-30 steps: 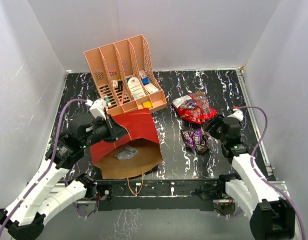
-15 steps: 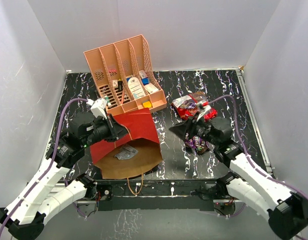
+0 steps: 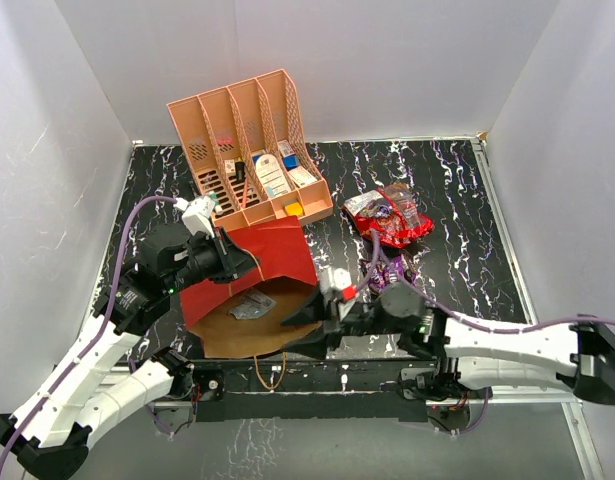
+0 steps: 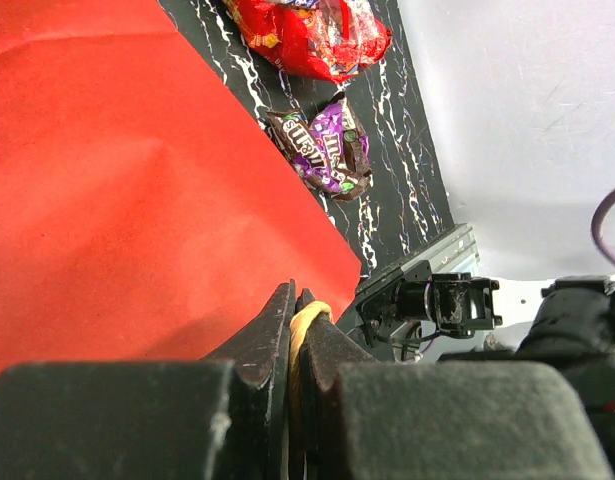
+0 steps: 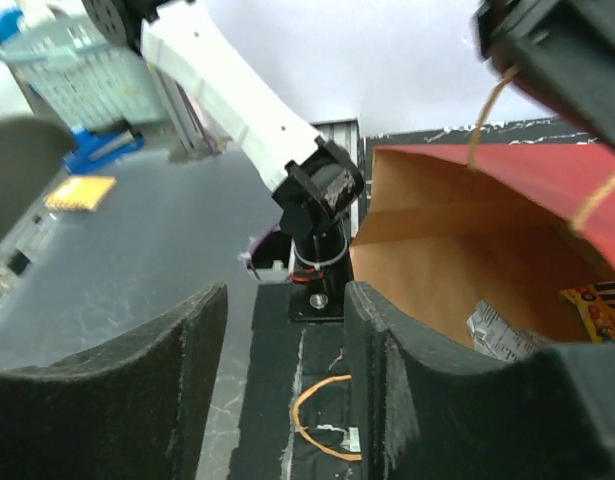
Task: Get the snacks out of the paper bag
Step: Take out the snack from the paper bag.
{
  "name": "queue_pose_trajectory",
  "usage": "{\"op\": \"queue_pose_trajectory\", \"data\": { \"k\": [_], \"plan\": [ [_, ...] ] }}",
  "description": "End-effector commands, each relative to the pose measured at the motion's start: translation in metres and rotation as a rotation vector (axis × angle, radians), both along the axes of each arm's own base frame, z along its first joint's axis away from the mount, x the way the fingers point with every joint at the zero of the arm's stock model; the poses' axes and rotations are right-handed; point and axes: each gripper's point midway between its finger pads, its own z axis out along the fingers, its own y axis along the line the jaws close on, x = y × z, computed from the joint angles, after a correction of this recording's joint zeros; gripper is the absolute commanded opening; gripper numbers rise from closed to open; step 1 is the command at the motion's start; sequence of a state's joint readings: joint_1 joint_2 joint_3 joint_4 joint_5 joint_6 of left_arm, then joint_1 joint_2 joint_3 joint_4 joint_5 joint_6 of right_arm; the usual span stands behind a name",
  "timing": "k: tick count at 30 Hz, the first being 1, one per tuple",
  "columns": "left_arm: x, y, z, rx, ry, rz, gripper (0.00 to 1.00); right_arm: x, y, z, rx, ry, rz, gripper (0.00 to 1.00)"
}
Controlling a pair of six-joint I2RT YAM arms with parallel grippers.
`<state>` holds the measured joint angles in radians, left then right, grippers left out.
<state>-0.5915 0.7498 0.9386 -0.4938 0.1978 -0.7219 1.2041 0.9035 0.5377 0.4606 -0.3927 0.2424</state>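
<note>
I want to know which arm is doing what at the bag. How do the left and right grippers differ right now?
The left gripper is shut, pinching the paper bag's tan cord handle; the right gripper is open and empty. The left gripper is at the bag's red upper side; the right gripper is at the edge of its open mouth. Both are at the bag.

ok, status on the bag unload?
Left gripper shut on bag handle. Right gripper open, empty, at bag mouth. Silver wrapper and yellow pack inside. Nothing blocking.
</note>
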Motion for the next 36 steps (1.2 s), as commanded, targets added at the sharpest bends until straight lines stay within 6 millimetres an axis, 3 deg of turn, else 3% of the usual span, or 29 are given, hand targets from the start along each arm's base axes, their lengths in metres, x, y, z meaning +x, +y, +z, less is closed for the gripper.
{"op": "queue_pose_trajectory", "data": {
  "k": [1,4,6,13,18,20,22,36],
  "plan": [
    [0.000,0.001,0.020,-0.030,-0.048,0.002,0.00,0.004,0.027,-0.008,-0.002,-0.236,-0.088,0.49],
    [0.000,0.000,0.021,-0.038,-0.047,0.002,0.00,0.005,0.047,-0.044,-0.048,-0.292,-0.141,0.45],
    [0.000,-0.001,0.022,-0.045,-0.048,-0.002,0.00,0.011,0.058,-0.050,-0.013,-0.295,-0.219,0.47],
    [-0.001,-0.004,0.027,-0.062,-0.048,-0.016,0.00,0.056,0.091,-0.083,-0.009,-0.302,-0.492,0.53],
    [-0.003,-0.005,0.031,-0.076,-0.055,-0.021,0.00,0.092,0.101,-0.114,-0.039,-0.275,-0.714,0.55],
    [-0.003,-0.005,0.031,-0.079,-0.056,-0.022,0.00,0.102,0.104,-0.123,-0.050,-0.275,-0.776,0.64],
    [-0.004,-0.005,0.031,-0.083,-0.059,-0.026,0.00,0.109,0.111,-0.139,-0.099,-0.303,-0.814,0.70],
    [-0.007,-0.007,0.029,-0.097,-0.062,-0.040,0.00,0.140,0.132,-0.204,-0.252,-0.200,-0.838,0.73]
  ]
}}
